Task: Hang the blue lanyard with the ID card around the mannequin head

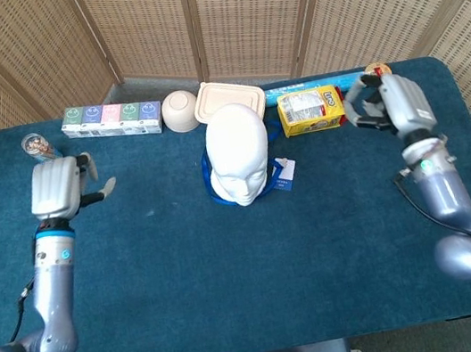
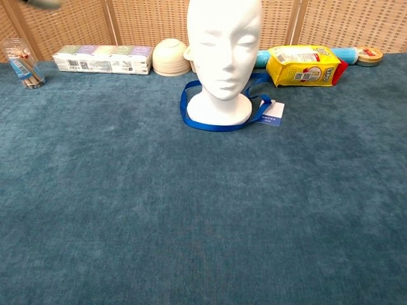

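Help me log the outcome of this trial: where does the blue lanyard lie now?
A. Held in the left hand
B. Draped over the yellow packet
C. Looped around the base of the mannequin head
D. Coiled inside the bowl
C: the blue lanyard circles the base of the mannequin head on the table, its ID card lying beside it.

A worktop (image 2: 191,222) covered in teal cloth carries a white mannequin head (image 2: 224,51) at centre, with a blue lanyard (image 2: 213,124) looped on the cloth around its base and the ID card (image 2: 271,114) lying just right. Along the far edge, from the left: a clear cup (image 2: 19,63), a long box (image 2: 103,58), a bowl (image 2: 170,57), a yellow packet (image 2: 302,65) and a round tin (image 2: 370,57)
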Action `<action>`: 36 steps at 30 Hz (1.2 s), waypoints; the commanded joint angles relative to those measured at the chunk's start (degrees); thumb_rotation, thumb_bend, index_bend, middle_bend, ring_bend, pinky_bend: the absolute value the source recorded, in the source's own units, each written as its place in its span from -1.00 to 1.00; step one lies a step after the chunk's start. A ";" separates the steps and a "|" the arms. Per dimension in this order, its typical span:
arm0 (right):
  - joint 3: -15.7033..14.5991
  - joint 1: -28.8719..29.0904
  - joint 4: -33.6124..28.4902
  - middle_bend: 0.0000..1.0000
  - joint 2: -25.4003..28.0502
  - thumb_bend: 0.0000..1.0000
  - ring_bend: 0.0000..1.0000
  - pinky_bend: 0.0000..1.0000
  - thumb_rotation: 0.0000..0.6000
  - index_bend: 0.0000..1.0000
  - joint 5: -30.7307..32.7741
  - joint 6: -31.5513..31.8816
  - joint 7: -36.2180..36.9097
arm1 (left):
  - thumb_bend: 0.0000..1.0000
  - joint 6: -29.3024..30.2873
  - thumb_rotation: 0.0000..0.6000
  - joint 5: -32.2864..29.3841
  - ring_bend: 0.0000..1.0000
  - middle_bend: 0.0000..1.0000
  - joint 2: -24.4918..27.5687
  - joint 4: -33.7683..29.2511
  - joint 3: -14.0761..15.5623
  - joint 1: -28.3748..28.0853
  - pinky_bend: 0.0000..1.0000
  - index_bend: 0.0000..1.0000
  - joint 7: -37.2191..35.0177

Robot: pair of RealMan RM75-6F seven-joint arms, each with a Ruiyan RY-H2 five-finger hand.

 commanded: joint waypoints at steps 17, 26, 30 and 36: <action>-10.34 -20.95 -5.70 0.83 0.91 -0.06 1.00 1.00 0.35 0.07 -20.22 13.32 8.69 | -0.58 7.96 0.47 22.20 0.17 0.37 6.64 1.84 14.60 20.98 0.22 0.18 -23.62; -13.66 -27.40 -5.75 0.81 -0.30 -0.04 0.98 1.00 0.35 0.13 -27.20 20.02 6.95 | -0.59 15.13 0.48 29.58 0.15 0.34 6.20 7.25 17.86 29.30 0.13 0.18 -31.83; -15.01 -29.94 -5.17 0.80 -1.08 -0.04 0.97 1.00 0.35 0.13 -29.21 22.28 6.13 | -0.59 18.00 0.47 31.50 0.15 0.34 6.45 8.16 19.10 32.78 0.13 0.18 -34.01; -17.22 -33.56 -4.14 0.78 -2.27 -0.04 0.95 1.00 0.35 0.14 -32.12 25.48 2.86 | -0.59 19.95 0.47 33.42 0.11 0.33 7.30 8.89 20.61 36.89 0.08 0.18 -35.96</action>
